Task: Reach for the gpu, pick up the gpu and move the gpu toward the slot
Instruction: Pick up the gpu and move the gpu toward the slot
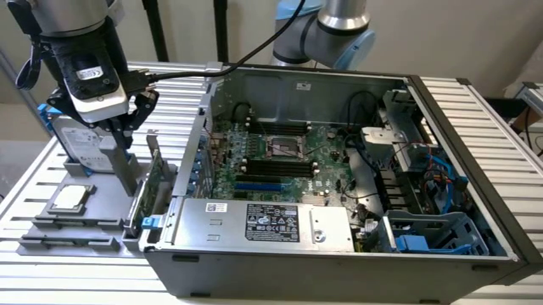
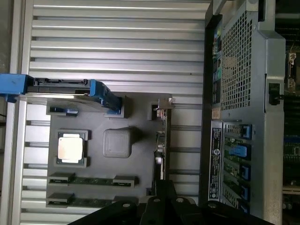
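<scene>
Exterior view: on the slatted metal bench point(image 1: 500, 114) a grey fixture tray point(image 1: 51, 227) sits just beside an open computer case point(image 1: 339, 273). The tray holds a hard drive in a blue frame point(image 1: 81, 143) standing upright, a square silver chip point(image 1: 70, 198) lying flat, a grey post point(image 1: 119, 166), and the gpu point(image 1: 151, 181). The gpu stands on edge along the side of the tray nearest the case. The case holds a green motherboard point(image 1: 288, 159), a silver power supply point(image 1: 263, 222) and a blue drive cage point(image 1: 433, 235). The end effector point(image 1: 127, 124) hangs above the tray, near the post and apart from the gpu. Its dark parts blur together, so I cannot tell whether it is wide or narrow.

Wrist view: the gpu point(image 2: 161, 140) is a thin sliver edge-on between the tray point(image 2: 140, 164) and the perforated case wall point(image 2: 239, 56). The hard drive point(image 2: 61, 89) is also edge-on, and the chip point(image 2: 71, 147) sits in its recess beside the post point(image 2: 117, 142). Two thin strips point(image 2: 93, 180) lie in slots, too dim to identify. The end effector point(image 2: 164, 197) is cut off at the frame edge.
</scene>
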Action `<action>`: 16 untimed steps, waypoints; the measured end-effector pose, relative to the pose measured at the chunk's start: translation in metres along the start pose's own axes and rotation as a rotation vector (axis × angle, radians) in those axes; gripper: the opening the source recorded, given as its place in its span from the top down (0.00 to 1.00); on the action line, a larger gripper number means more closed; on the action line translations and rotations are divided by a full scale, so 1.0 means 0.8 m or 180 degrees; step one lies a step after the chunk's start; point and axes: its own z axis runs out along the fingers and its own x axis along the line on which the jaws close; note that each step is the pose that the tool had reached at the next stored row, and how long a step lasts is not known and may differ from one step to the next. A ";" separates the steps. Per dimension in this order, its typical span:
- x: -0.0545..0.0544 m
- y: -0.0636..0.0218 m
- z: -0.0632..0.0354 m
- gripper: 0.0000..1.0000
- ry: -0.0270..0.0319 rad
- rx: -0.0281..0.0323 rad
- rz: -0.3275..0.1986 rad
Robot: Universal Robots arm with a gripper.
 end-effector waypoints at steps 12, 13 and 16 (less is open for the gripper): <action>0.000 0.000 0.000 0.76 0.0000 0.0000 0.0000; 0.000 0.000 0.000 0.76 0.0000 0.0000 0.0000; 0.000 0.000 0.000 0.58 0.0000 0.0000 0.0000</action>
